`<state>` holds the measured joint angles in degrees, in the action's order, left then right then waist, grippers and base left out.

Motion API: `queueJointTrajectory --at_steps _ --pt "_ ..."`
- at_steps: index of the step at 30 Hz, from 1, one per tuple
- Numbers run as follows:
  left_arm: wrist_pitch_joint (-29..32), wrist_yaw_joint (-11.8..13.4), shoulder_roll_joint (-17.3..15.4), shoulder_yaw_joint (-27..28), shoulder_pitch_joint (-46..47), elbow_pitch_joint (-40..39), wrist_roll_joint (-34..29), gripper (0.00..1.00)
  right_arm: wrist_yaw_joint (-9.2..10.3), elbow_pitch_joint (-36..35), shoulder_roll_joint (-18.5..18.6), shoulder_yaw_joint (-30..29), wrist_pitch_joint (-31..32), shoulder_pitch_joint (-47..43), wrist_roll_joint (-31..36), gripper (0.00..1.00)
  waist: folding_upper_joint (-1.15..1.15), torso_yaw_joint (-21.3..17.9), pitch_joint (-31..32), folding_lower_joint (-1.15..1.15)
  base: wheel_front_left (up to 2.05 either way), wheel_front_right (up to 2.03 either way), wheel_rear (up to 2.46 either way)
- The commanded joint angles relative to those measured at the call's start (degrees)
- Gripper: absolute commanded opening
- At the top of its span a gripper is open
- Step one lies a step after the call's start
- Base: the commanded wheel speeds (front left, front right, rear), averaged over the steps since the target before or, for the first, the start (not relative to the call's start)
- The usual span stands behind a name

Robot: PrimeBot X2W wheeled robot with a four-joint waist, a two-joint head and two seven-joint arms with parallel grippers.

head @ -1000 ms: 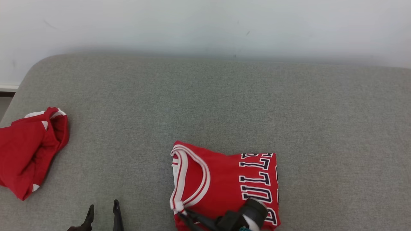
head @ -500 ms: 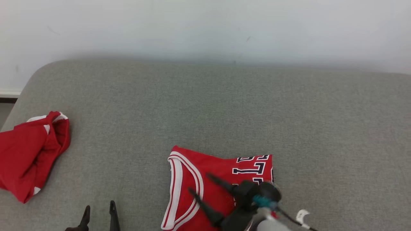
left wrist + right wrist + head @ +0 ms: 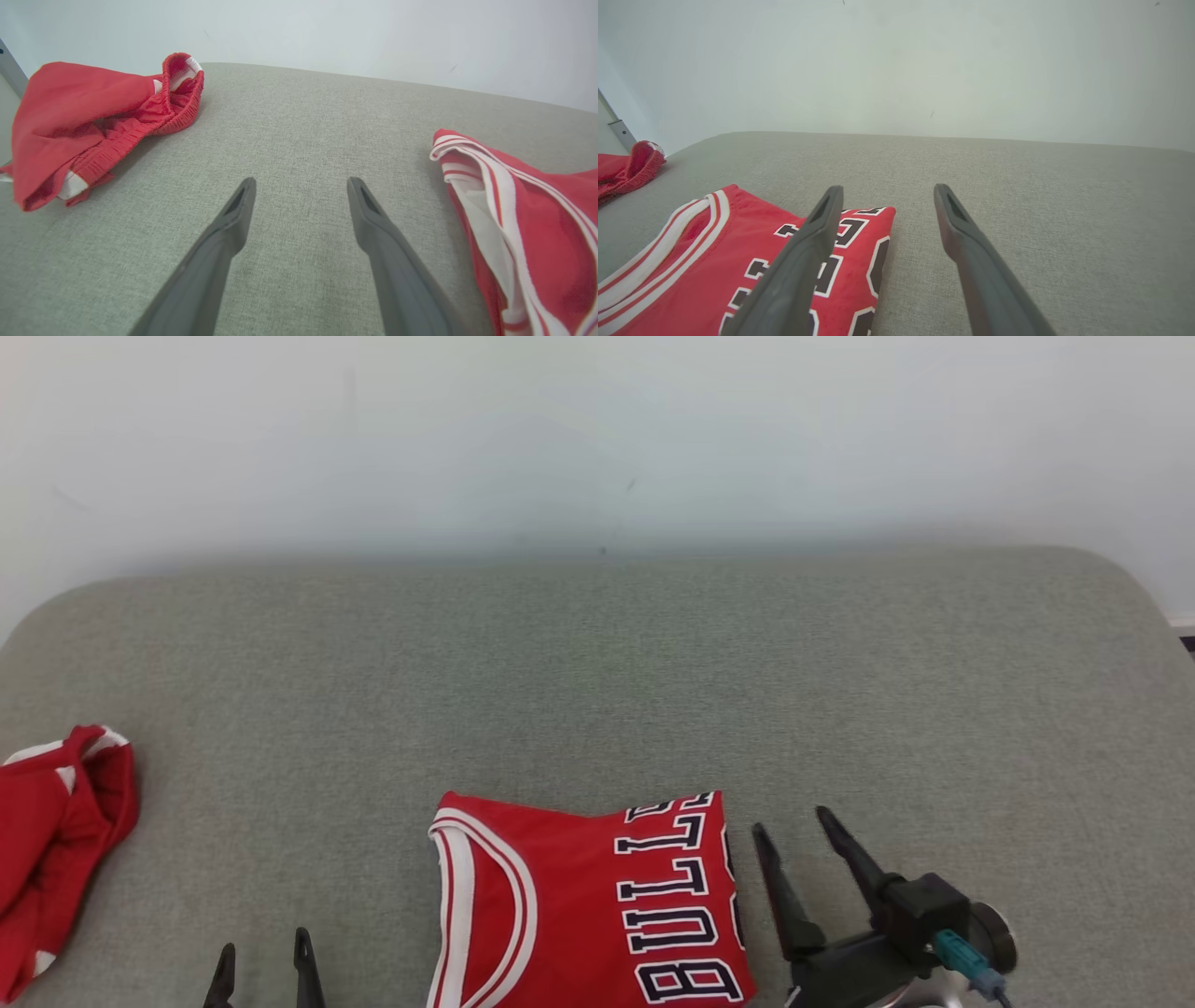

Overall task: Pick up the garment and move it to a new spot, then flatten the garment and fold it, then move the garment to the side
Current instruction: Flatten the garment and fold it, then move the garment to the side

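The right gripper [image 3: 789, 819] has released the folded jersey [image 3: 560, 915] and withdrawn to just beside its right side, jaws wide apart and empty. The jersey lies flat toward the bench [image 3: 597, 691] near edge, mid-length. The left gripper [image 3: 262, 941] remains spread, empty.

Head view's bottom edge cuts off the folded jersey [image 3: 569, 915], its left edge the red shorts [image 3: 47, 840].

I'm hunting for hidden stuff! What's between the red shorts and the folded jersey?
Just grey cushion and the open left gripper, seen in the head view between the shorts and the jersey.
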<state>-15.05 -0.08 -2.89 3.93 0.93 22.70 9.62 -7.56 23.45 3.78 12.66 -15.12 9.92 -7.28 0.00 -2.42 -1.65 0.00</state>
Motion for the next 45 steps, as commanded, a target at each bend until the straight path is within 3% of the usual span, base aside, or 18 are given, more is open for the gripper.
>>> queueJointTrajectory --at_steps 1,8,23,35,45 --pt "-0.2 -0.2 0.0 0.4 -0.9 -0.4 -0.3 1.00 0.16 -0.7 -0.5 -1.3 0.0 -1.0 0.7 1.00 0.00 -1.5 0.7 0.00 0.00 0.00 0.00" --pt "-0.2 -0.9 0.0 1.1 -1.5 -1.2 -1.3 1.00 0.16 -2.3 -0.9 -5.5 0.0 -4.1 0.9 1.00 0.00 -3.2 1.0 0.00 0.00 0.00 0.00" --pt "-0.2 -1.6 0.0 0.5 -3.4 -2.9 -2.0 1.00 0.16 -3.0 -1.0 -6.9 0.0 -7.2 -1.8 1.00 0.00 -3.7 2.4 0.00 0.00 0.00 0.00" --pt "-0.2 -2.3 0.0 -2.3 -1.2 -3.3 -1.3 1.00 0.16 1.3 -0.9 -1.7 0.0 -2.4 -5.4 1.00 0.00 0.1 -1.5 0.00 0.00 0.00 0.00" --pt "-0.2 -4.4 0.0 -4.8 1.4 -4.0 -1.8 1.00 0.16 11.7 -0.9 2.4 0.1 4.4 -10.5 1.00 0.00 4.0 -5.8 0.00 0.00 0.00 0.00"
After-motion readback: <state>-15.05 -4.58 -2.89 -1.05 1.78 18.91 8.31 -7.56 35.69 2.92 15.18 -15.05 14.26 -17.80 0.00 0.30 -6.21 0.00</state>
